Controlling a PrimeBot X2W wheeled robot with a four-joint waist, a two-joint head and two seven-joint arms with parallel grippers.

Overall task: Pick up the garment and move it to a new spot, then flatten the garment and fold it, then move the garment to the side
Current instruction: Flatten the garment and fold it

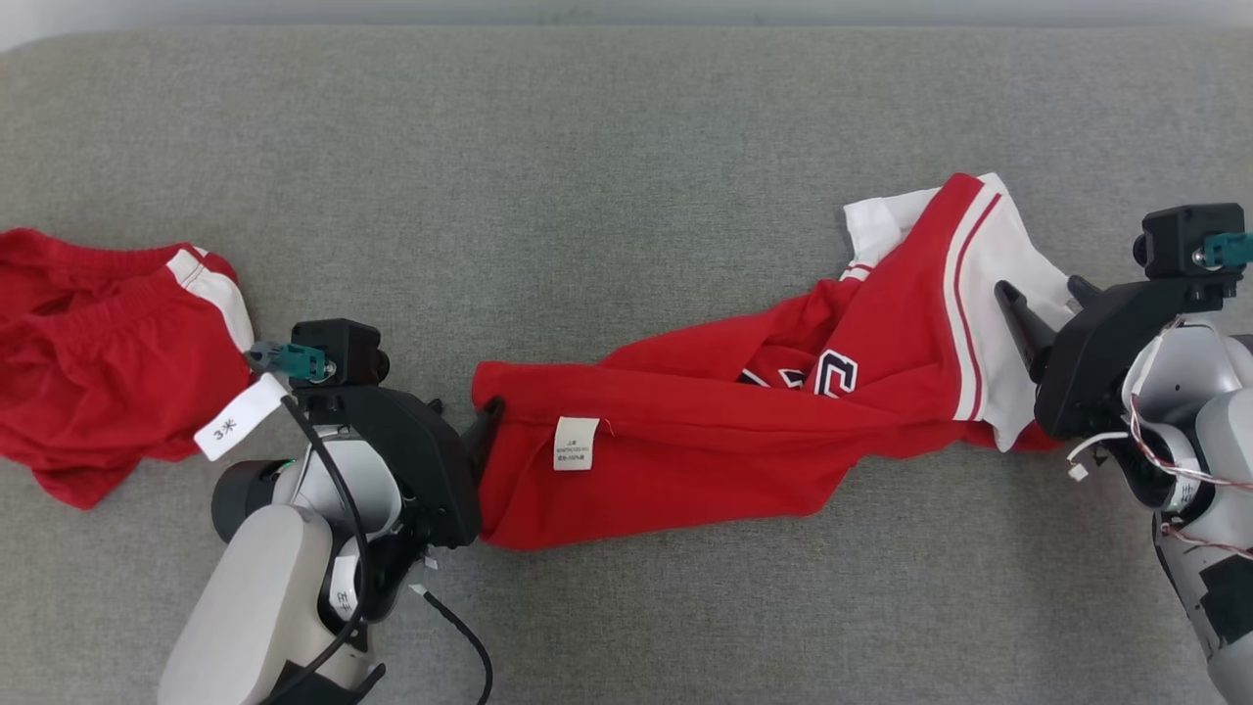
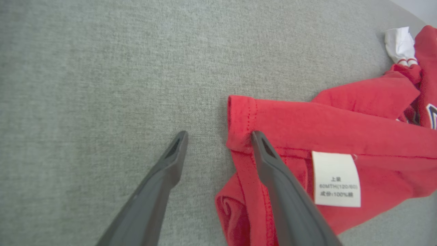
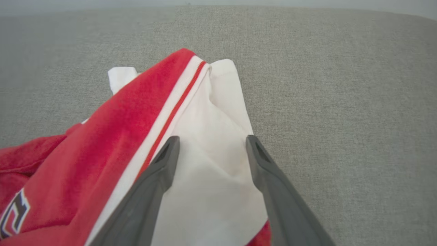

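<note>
The left end effector (image 2: 218,135) sits at the left end of the red garment (image 1: 685,460) with its fingers spread wide, one tip over the hem and the other off the cloth. The right end effector (image 3: 211,137), equally spread, has both tips over the garment's white right end. The pale left forearm (image 1: 255,597) and right forearm (image 1: 1219,431) angle inward toward it.

Pale grey rounded shells cover the left forearm (image 1: 259,587) and right forearm (image 1: 1229,431), each with a matte black wrist block and a boxy black camera (image 1: 338,348) with a teal connector (image 1: 294,360). A black cable (image 1: 458,625) loops off the left; thin red-and-white wires (image 1: 1184,472) run along the right. The left gripper (image 2: 219,135) and right gripper (image 3: 212,139) have long dark grey fingers (image 2: 150,198), tapering, slotted at the tips
</note>
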